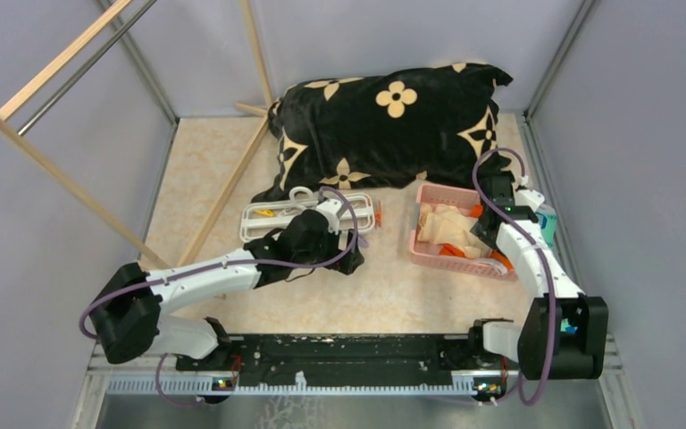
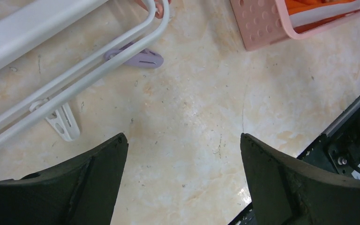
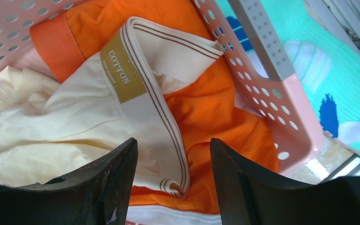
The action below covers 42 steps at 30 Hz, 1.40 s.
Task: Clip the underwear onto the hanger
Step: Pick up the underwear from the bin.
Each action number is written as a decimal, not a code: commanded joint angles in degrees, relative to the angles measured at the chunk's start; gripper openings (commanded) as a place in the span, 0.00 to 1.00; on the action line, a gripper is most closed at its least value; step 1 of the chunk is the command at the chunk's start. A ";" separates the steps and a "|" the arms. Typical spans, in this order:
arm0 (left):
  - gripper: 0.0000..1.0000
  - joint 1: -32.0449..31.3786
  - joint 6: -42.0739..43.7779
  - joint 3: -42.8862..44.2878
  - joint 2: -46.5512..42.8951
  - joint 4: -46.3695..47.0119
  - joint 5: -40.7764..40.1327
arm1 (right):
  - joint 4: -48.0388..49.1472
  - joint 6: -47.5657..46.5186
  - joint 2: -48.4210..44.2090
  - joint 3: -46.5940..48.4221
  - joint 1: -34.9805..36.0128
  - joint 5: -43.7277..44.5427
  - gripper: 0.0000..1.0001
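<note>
Hovering over the pink basket (image 3: 300,122), the right gripper (image 3: 171,143) has its jaws parted, with one finger on each side of the striped waistband of the underwear (image 3: 75,117). No pinch on the fabric is visible. The underwear lies crumpled inside the basket, on top of an orange cloth (image 3: 215,108), and an ochre label (image 3: 122,70) reading COTTON faces up on the waistband. A turquoise knitted item (image 3: 328,70) lies just outside the basket wall. The left gripper (image 2: 182,138) is spread wide and holds nothing; it is positioned above bare table (image 2: 192,93). The hanger (image 2: 28,28) lies flat on the table just beside the left gripper, well apart from the underwear. A lilac clip (image 2: 138,58) and a white clip (image 2: 63,123) rest on the table beside the frame's bars.
</note>
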 commanded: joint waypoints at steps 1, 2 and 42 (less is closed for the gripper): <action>0.94 -0.14 0.02 -2.37 -2.13 0.15 -0.37 | 3.73 -1.41 1.16 0.49 -0.46 -3.26 0.60; 0.94 -0.13 -0.08 -2.48 -2.23 -0.13 -0.58 | 4.09 -1.51 1.45 0.15 -0.47 -3.99 0.61; 0.97 -0.06 1.17 -1.51 -7.34 -3.36 -5.13 | 0.38 -3.73 -7.46 -2.05 -1.18 -14.06 0.65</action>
